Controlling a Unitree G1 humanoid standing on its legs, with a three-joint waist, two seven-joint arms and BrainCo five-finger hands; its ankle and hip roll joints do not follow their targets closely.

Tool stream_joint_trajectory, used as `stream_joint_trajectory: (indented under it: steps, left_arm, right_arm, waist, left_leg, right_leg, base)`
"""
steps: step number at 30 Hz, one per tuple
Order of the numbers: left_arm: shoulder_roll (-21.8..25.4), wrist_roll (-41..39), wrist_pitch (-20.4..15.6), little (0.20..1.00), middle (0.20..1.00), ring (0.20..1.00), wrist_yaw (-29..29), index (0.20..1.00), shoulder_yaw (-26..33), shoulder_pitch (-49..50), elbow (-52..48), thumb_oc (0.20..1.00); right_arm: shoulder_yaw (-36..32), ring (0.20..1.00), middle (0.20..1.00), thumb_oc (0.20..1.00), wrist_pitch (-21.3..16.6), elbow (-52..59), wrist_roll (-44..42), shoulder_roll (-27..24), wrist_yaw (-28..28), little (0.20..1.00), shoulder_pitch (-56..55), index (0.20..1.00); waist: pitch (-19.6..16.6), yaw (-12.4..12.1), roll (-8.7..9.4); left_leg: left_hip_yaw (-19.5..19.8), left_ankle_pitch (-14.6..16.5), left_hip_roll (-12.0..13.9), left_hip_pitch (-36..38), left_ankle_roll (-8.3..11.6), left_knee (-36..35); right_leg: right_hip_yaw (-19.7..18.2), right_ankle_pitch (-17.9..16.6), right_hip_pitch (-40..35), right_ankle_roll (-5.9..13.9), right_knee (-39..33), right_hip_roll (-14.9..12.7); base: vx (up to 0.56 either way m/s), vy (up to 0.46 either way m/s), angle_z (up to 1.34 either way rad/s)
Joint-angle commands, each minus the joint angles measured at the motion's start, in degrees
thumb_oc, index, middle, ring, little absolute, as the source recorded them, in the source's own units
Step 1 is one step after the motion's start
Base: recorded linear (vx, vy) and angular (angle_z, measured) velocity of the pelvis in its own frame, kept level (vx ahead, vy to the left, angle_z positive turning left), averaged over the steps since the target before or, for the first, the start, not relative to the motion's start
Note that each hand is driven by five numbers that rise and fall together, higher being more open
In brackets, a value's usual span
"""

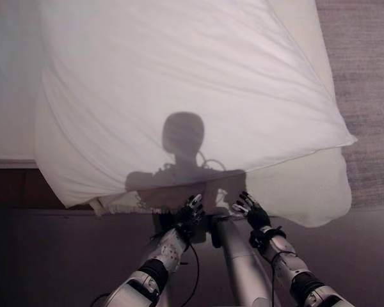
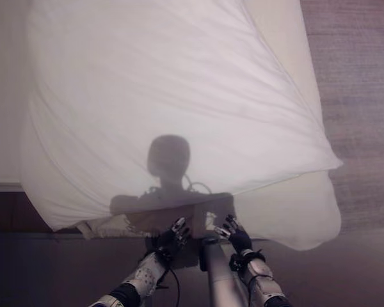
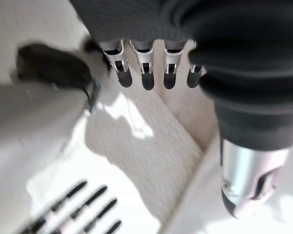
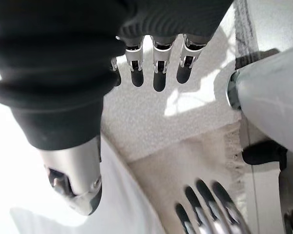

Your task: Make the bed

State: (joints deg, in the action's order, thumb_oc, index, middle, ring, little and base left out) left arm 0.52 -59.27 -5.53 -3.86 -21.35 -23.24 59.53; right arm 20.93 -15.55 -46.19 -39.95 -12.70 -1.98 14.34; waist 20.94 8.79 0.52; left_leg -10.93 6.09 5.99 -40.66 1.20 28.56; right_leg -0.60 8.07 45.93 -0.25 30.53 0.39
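Note:
A white duvet (image 1: pixel 179 96) lies spread over the bed, its near edge stopping short of the foot at the right. Under that edge a cream fringed blanket (image 1: pixel 125 203) peeks out. My left hand (image 1: pixel 189 214) and right hand (image 1: pixel 251 214) hover side by side just in front of the duvet's near edge, with nothing in them. In the left wrist view the left hand (image 3: pixel 144 63) has straight fingers over the textured blanket (image 3: pixel 136 146). The right hand (image 4: pixel 156 63) is also open in the right wrist view, above the same cloth (image 4: pixel 151 122) and its fringe (image 4: pixel 232 141).
The bed's near right corner (image 1: pixel 313 192) bulges out below the duvet. Grey carpet (image 1: pixel 365 77) runs along the bed's right side. A dark floor strip (image 1: pixel 19 188) lies by the bed's near left edge.

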Motion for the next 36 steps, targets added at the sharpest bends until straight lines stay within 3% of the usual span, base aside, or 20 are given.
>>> stream_joint_trajectory:
  steps: [1,9,16,18,32,33,34,35,36]
  left_arm:
    - [-1.6,2.9,0.2,1.0,1.0,1.0,-0.5,1.0,1.7,-1.2,2.7,1.0]
    - [-0.3,1.8,0.5,1.0,1.0,1.0,0.1,1.0,9.5,-7.1,9.2,1.0]
    - [0.9,-1.5,-1.2,1.0,1.0,1.0,2.0,1.0,13.0,-11.0,7.9,1.0]
    - [0.8,-7.6,-3.2,1.0,1.0,1.0,2.5,1.0,15.6,-13.2,5.0,1.0]
    - [1.0,-15.4,-6.4,1.0,1.0,1.0,-0.3,1.0,17.7,-16.1,-1.8,1.0]
    - [0.9,-15.6,-6.4,0.865,0.865,0.865,-0.8,0.865,17.6,-16.0,-2.2,0.865]
    - [0.7,-16.3,-6.6,0.429,0.429,0.429,-2.2,0.429,17.7,-15.7,-3.5,0.429]
    - [0.6,-16.4,-6.6,0.2,0.2,0.2,-2.2,0.2,17.7,-15.7,-3.5,0.2]
    - [0.4,-16.7,-6.9,0.2,0.2,0.2,-2.9,0.2,17.6,-15.4,-4.6,0.2]
  right_arm:
    - [1.1,1.0,1.0,1.0,-2.7,3.2,-0.7,-0.9,0.1,1.0,0.0,1.0]
    - [2.3,1.0,1.0,1.0,-1.6,2.9,-0.1,-0.4,-1.0,1.0,0.6,1.0]
    - [3.2,1.0,1.0,1.0,-0.8,3.0,0.5,-1.0,-2.0,1.0,0.7,1.0]
    - [3.2,1.0,1.0,1.0,-0.6,3.0,0.4,-1.3,-2.2,1.0,0.5,1.0]
    - [3.0,1.0,1.0,1.0,-0.5,3.4,0.7,-1.6,-3.0,1.0,-1.8,1.0]
    - [2.9,1.0,1.0,1.0,-0.6,3.4,0.8,-1.6,-3.0,1.0,-2.0,1.0]
    - [2.5,1.0,1.0,1.0,-0.7,3.2,0.5,-1.3,-3.1,1.0,-2.3,1.0]
    - [2.5,1.0,1.0,1.0,-0.7,3.2,0.5,-1.2,-3.1,1.0,-2.3,1.0]
    - [2.4,1.0,1.0,1.0,-0.8,3.2,0.6,-1.1,-3.0,1.0,-2.4,1.0]
  waist:
    - [-1.2,1.4,0.36]
    - [-2.2,3.0,1.71]
    - [-3.3,4.0,2.41]
    - [-3.9,4.4,2.4]
    - [-5.0,4.5,1.77]
    - [-5.0,4.4,1.67]
    - [-5.0,4.2,1.56]
    - [-5.0,4.2,1.57]
    - [-5.0,4.2,1.5]
  left_leg:
    - [0.6,-2.6,1.0,-2.7,2.42,-0.9]
    - [-0.4,-1.7,2.3,-4.2,2.76,0.7]
    - [-0.3,-1.1,3.0,-6.0,2.98,2.3]
    - [-0.4,-0.8,3.2,-6.6,3.19,2.8]
    - [-0.1,-0.6,3.0,-6.9,3.4,3.2]
    - [0.0,-0.6,3.0,-6.8,3.39,3.2]
    - [0.0,-0.5,2.8,-6.6,3.35,3.1]
    - [0.0,-0.5,2.8,-6.6,3.35,3.1]
    - [0.1,-0.6,2.8,-6.6,3.38,3.1]
  right_leg:
    - [-0.7,-6.2,-1.4,6.01,-5.1,-1.6]
    - [-1.6,-6.1,0.4,6.11,-4.2,-1.0]
    - [-1.9,-6.0,2.2,6.16,-3.3,-0.6]
    - [-2.1,-5.9,2.8,6.15,-3.0,-0.5]
    - [-2.1,-5.6,3.3,5.9,-2.5,-0.3]
    - [-2.1,-5.6,3.2,5.88,-2.5,-0.3]
    - [-2.1,-5.5,3.1,5.83,-2.6,-0.3]
    - [-2.1,-5.5,3.0,5.83,-2.6,-0.3]
    - [-2.1,-5.5,3.0,5.83,-2.6,-0.3]
  base:
    - [0.0,0.0,0.0]
    - [0.01,0.005,-0.05]
    - [0.02,0.002,-0.12]
    - [0.04,0.014,-0.03]
    - [0.0,0.0,0.0]
    - [0.0,0.0,0.0]
    - [0.0,0.0,0.0]
    - [0.0,0.0,0.0]
    - [0.0,0.0,0.0]
